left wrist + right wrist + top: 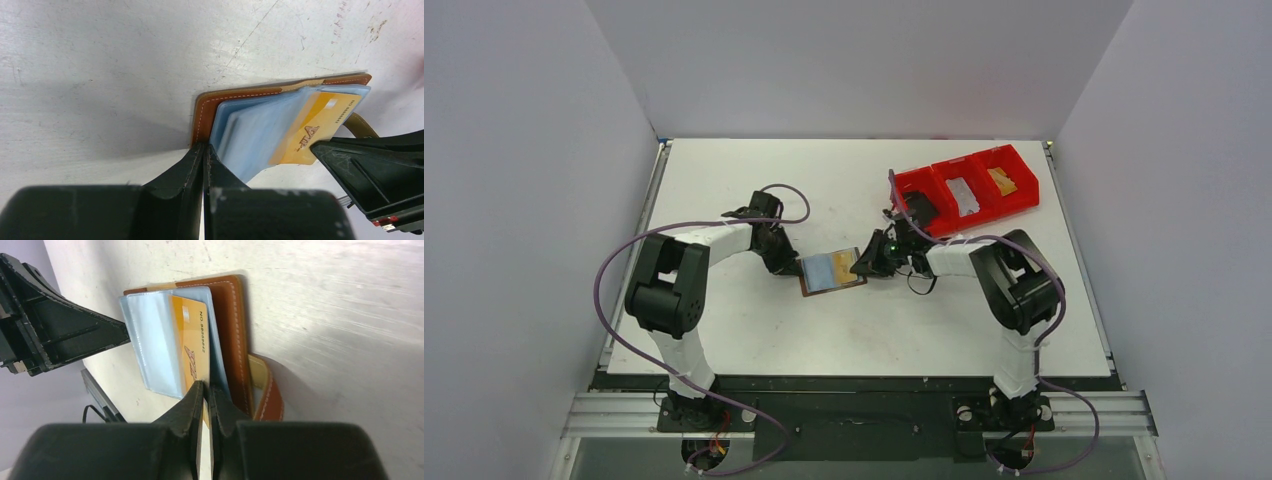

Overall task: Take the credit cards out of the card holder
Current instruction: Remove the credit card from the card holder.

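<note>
The brown leather card holder (832,271) lies open on the table between my two grippers, its pale blue pockets up. In the left wrist view, my left gripper (205,147) is shut on the holder's near edge (202,112), where the leather meets the blue pockets. A yellow credit card (192,345) sticks partly out of a pocket. My right gripper (206,385) is shut on that card's near edge. The card also shows in the left wrist view (315,132). The closing tab (267,390) curls beside the right fingers. In the top view the left gripper (792,264) and right gripper (862,262) flank the holder.
A red three-compartment bin (1024,190) stands at the back right, just behind the right arm. Its compartments hold a grey card (964,195) and a gold card (1002,180). White walls enclose the table.
</note>
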### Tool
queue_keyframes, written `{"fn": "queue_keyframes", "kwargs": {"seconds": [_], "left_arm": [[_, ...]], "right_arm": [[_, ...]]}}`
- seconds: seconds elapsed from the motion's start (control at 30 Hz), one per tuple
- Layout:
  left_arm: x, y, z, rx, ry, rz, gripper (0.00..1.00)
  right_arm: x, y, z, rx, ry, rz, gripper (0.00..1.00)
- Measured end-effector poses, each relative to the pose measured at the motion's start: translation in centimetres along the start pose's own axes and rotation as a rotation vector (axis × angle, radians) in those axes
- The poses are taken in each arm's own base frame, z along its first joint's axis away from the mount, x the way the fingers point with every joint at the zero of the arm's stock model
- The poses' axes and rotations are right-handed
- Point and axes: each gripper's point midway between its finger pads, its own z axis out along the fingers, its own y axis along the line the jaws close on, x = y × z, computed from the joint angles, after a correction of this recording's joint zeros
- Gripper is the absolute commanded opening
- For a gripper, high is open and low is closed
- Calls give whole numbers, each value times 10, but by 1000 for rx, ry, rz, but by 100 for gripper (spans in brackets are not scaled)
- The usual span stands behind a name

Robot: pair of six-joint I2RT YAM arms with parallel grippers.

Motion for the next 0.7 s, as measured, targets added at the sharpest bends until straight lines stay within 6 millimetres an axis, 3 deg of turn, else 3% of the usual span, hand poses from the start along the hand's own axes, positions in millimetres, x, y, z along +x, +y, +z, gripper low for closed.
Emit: {"fn": "queue_keyframes", "kwargs": {"seconds": [0.23, 0.47, 0.57, 0.7], "left_arm": [[-1, 0, -1, -1, -1, 14, 1], [-17, 5, -12, -58, -37, 47, 25], [-31, -6, -25, -44, -69, 68, 35], [-47, -33, -53, 36, -132, 110, 41]], "right_arm": [[-14, -8, -16, 62, -55, -11, 0], [-16, -2, -24, 71, -62, -13, 0], [-22, 9, -29, 58, -69, -19, 0], [-31, 33, -39, 8, -87, -29, 0]]}}
